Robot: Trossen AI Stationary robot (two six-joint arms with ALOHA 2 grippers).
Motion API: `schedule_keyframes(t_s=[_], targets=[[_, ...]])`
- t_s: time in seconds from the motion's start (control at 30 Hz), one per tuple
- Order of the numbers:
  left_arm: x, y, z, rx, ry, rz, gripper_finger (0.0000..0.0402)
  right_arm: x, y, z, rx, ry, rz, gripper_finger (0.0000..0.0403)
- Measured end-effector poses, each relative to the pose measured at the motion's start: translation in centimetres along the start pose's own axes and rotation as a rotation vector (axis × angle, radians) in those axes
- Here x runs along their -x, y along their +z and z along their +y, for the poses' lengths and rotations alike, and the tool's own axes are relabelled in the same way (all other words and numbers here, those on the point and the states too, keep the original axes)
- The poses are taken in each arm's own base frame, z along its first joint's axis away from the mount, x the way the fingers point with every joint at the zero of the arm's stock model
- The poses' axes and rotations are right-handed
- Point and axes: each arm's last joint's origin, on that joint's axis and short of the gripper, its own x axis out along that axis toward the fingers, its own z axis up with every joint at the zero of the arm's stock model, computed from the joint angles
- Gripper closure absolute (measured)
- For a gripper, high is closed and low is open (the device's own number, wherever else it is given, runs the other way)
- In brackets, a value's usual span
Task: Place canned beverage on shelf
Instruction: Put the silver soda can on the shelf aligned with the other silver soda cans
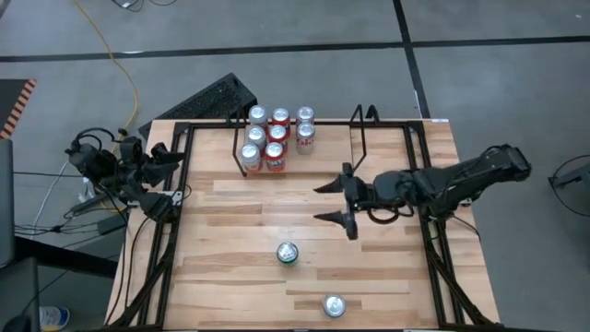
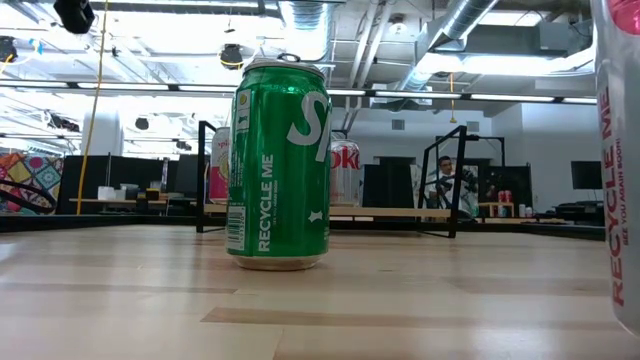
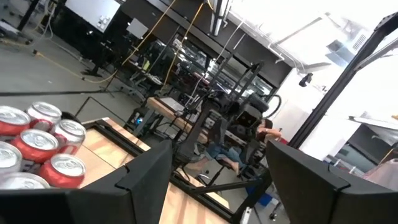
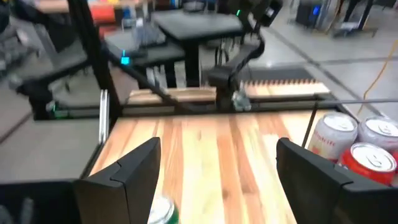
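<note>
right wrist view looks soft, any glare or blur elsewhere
Right wrist view: soft throughout, the cans smeared, the open right pincer dark. Low view: the green can is sharp, the near can at the edge blurred, ceiling lights glaring. Left wrist view: blown-out bright ceiling.

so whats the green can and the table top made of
The green can looks like thin aluminium with a glossy printed coat: bare silvery lid, sheen on its side. The table top looks like light wood planks, matte, with visible grain and seams.
</note>
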Motion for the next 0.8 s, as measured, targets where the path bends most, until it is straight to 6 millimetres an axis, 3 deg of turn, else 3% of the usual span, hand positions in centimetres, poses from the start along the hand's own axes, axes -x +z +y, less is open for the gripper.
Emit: schedule_keyframes(t_s=[0.2, 0.4, 0.57, 0.8], targets=[[0.0, -0.1, -0.1, 0.033, -0.028, 0.022, 0.0155, 1.4, 2.6, 3.3, 0.03, 0.068, 0.25, 0.0106], [0.0, -0.2, 0.0, 0.033, -0.025, 0.026, 0.0155, 2.2, 3.2, 7.4, -0.009, 0.135, 0.419, 0.0106], [0.0, -0.3, 0.0, 0.028, -0.021, 0.034, 0.0155, 1.7, 2.2, 10.7, -0.051, 0.18, 0.483, 0.0106], [0.0, -0.5, 0.1, 0.012, -0.003, 0.044, 0.0155, 0.2, -1.5, 14.8, -0.049, 0.188, 0.608, 0.0106]])
